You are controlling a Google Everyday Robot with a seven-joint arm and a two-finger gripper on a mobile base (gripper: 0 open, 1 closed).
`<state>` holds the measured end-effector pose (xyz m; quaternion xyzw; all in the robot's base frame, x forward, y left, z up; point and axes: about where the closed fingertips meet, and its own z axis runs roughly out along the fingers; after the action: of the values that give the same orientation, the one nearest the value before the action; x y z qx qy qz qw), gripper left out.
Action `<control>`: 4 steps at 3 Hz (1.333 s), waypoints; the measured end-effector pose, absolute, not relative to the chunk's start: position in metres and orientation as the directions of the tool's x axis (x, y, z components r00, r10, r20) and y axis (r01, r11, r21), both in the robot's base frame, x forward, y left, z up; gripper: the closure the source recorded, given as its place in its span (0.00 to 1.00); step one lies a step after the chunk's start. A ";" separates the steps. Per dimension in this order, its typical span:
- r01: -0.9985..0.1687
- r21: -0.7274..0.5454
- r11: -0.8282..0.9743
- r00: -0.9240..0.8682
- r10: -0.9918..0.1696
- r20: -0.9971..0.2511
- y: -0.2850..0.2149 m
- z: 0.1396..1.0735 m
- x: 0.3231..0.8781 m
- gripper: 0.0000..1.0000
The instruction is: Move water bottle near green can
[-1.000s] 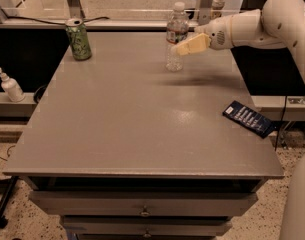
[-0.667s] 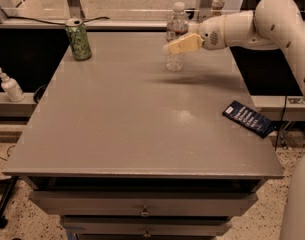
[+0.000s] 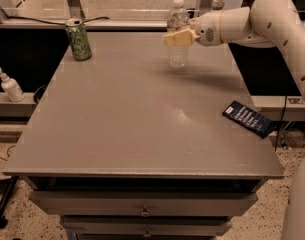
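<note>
Jaws slightly further left than a second ago, closing around the water bottle (image 3: 177, 56) mid-body, well apart from the green can (image 3: 79, 41).

**Grey table, three things on top**

The grey table (image 3: 142, 124) carries the green can (image 3: 79, 40) upright near its far left corner. The water bottle (image 3: 177, 57) stands near the far edge, right of middle, well apart from the can. A flat dark blue packet (image 3: 248, 118) lies at the right edge. The gripper (image 3: 179, 37) is at the bottle's mid-height.
</note>
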<state>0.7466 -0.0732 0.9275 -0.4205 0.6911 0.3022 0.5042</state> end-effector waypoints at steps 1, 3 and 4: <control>-0.882 -0.024 0.471 -0.098 -0.232 -0.968 -0.062 0.955 0.753 0.87; -0.884 -0.022 0.468 -0.098 -0.232 -0.968 -0.059 0.954 0.754 1.00; -0.889 -0.015 0.457 -0.090 -0.208 -0.974 -0.047 0.956 0.756 1.00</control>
<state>0.7562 -0.0472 0.9559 -0.4118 0.6659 0.3190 0.5341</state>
